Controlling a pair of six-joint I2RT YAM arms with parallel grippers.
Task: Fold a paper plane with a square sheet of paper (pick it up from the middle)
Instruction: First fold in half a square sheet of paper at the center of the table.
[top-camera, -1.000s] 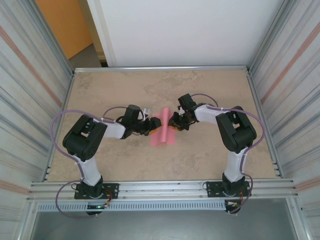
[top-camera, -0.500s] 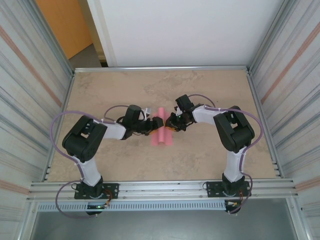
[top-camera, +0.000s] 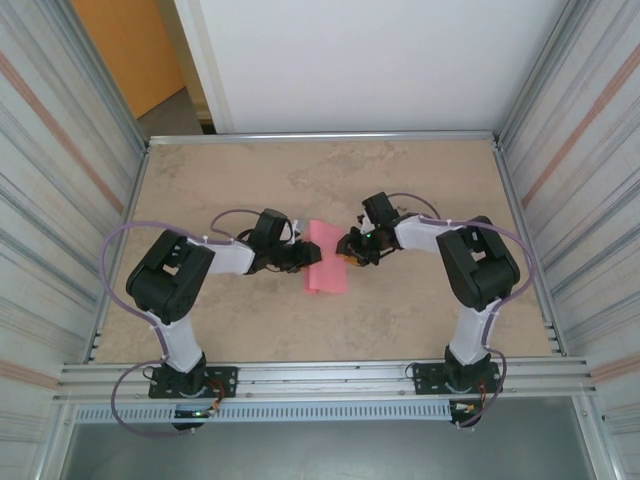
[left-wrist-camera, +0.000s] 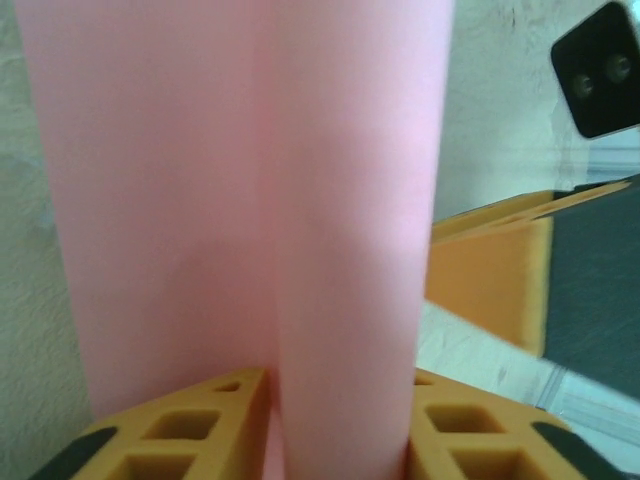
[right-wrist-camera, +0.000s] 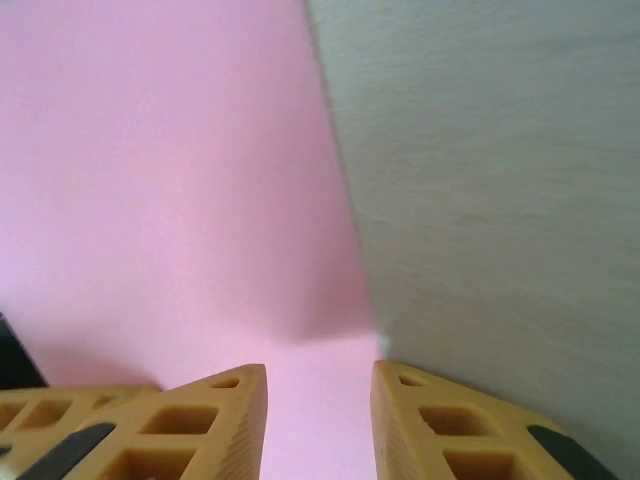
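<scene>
The square sheet of paper (top-camera: 328, 270) is pink and lies bent at the middle of the table, between my two grippers. My left gripper (top-camera: 303, 255) reaches in from the left. In the left wrist view its yellow fingers (left-wrist-camera: 180, 440) press on both sides of a raised, rounded fold of the paper (left-wrist-camera: 250, 200), and the gripper (left-wrist-camera: 340, 445) is still closing on it. My right gripper (top-camera: 349, 248) sits at the paper's right edge. In the right wrist view that gripper (right-wrist-camera: 320, 425) stands open over the flat pink sheet (right-wrist-camera: 170, 180), with a gap between the fingers.
The beige table (top-camera: 420, 320) is walled by ribbed metal panels (top-camera: 570, 200) on both sides, with a rail (top-camera: 320, 375) along the near edge. A yellow finger (left-wrist-camera: 490, 270) of the right gripper shows past the paper in the left wrist view.
My left gripper is closing onto the paper's raised fold. The right gripper has opened a little and eased to the right. The paper now lies wider and flatter.
</scene>
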